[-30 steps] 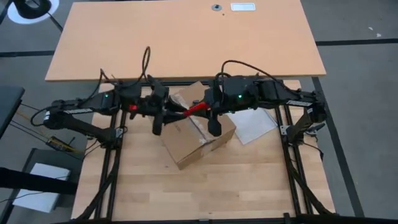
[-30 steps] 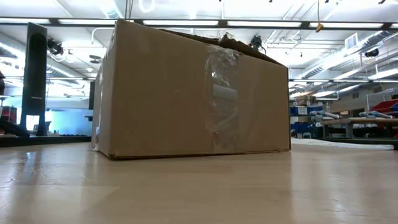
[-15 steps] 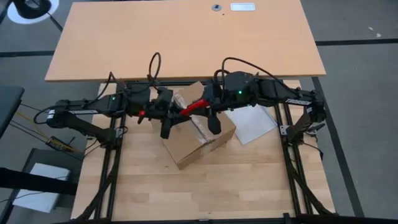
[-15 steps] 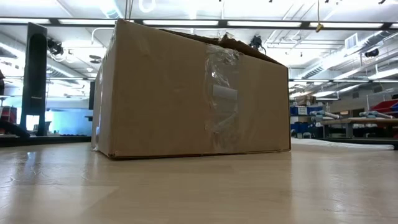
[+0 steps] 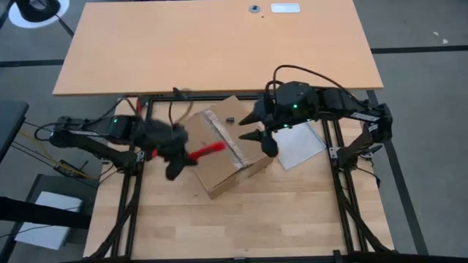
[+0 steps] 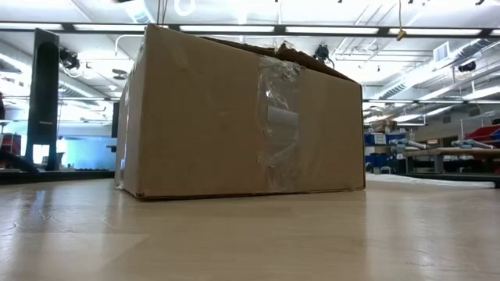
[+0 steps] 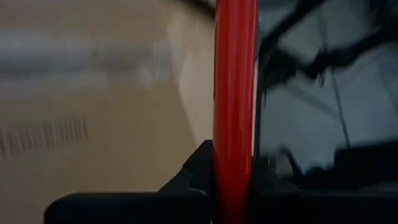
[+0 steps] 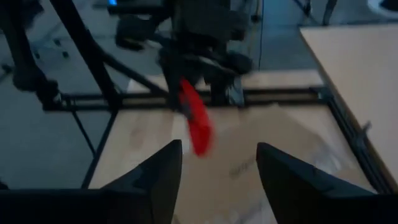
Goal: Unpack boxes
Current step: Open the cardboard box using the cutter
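Sitting turned slantwise, the brown box (image 5: 223, 150) looks taped shut. The left gripper (image 5: 183, 155) pinches a red stick (image 5: 207, 151); the right gripper (image 5: 257, 128) is open, empty.

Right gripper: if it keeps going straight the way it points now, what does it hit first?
The right gripper, fingers open, points over the cardboard box toward the red tool held in the left gripper. Likely the box top if it dips, otherwise the red tool; depth is unclear.
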Robot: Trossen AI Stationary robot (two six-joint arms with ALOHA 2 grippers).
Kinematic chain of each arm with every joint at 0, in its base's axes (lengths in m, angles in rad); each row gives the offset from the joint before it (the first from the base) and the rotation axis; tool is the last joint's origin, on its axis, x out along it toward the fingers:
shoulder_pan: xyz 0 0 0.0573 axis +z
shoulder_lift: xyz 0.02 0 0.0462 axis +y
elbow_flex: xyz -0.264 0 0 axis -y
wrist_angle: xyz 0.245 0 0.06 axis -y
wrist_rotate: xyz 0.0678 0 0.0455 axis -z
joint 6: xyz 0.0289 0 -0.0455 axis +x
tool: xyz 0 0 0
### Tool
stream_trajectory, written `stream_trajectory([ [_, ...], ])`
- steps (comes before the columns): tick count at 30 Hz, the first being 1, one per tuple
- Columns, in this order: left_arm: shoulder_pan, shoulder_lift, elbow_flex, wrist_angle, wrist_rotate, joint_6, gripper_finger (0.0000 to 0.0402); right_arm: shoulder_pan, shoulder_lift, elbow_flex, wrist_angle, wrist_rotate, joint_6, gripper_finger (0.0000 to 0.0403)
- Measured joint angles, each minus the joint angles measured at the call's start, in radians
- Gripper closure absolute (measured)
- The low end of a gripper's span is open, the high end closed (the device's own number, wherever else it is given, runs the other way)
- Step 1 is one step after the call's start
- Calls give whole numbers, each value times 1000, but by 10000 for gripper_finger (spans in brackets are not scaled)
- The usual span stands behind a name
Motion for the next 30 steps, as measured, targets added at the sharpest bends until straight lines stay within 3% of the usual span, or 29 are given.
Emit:
stream_trajectory([
  [4,-121,-5,-5,-232,13,-155,369,0,-17,1,-118,2,24,189],
  [9,-278,-3,-116,-373,57,-329,368,0,19,0,-235,6,26,195],
  [14,-381,0,-282,-354,87,-367,367,0,58,0,-249,61,13,198],
  [21,-411,5,-490,-304,107,-366,356,0,71,-8,-257,82,9,200],
  [30,-409,5,-576,-194,168,-383,299,0,70,-8,-272,82,18,203],
])
